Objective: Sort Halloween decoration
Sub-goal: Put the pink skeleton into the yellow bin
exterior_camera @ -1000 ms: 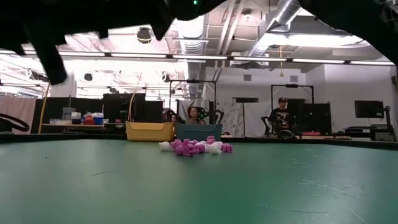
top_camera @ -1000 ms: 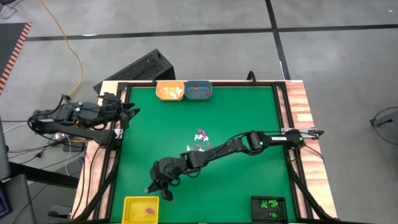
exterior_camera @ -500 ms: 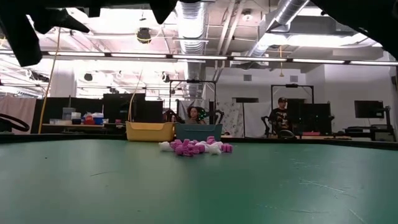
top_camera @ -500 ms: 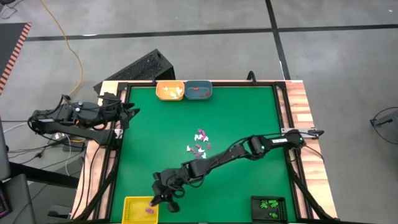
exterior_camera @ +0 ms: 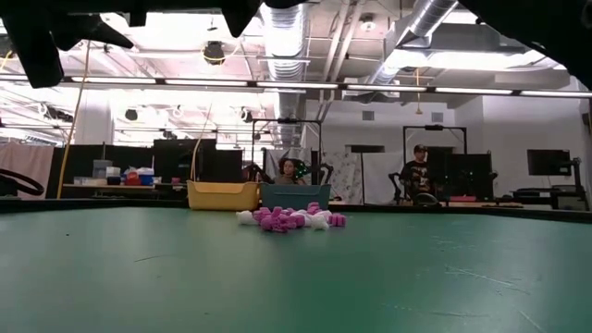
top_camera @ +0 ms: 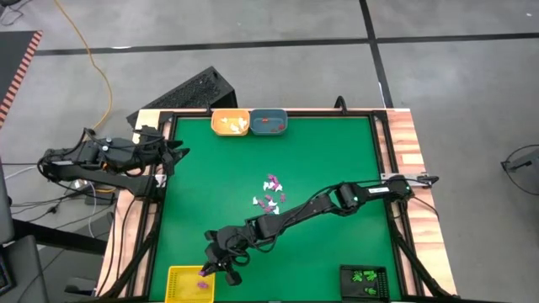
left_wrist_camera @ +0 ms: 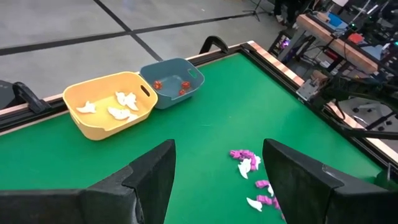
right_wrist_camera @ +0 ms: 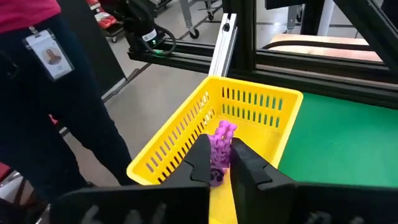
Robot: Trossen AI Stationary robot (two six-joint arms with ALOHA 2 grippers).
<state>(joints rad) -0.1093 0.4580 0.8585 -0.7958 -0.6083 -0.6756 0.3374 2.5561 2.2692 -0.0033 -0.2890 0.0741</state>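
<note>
The right gripper, at 7 o'clock over the yellow tray, is pinching 1 purple trinket, fingers barely apart. It looks light, stiff and slippery; a mid-body grip is suiting it.

We saw a grey concrete floor around the bench, crossed by dark tape lines and a yellow cable. A striped hazard strip lay at the far left edge. A black keyboard-like object rested on the floor just beyond the bench's wooden rim. From table height, we looked into a large workshop: long ceiling light strips, a silver duct, white walls, dark monitors and metal frames. Two people sat in the distance. Close by, a person in dark trousers wore a badge.
</note>
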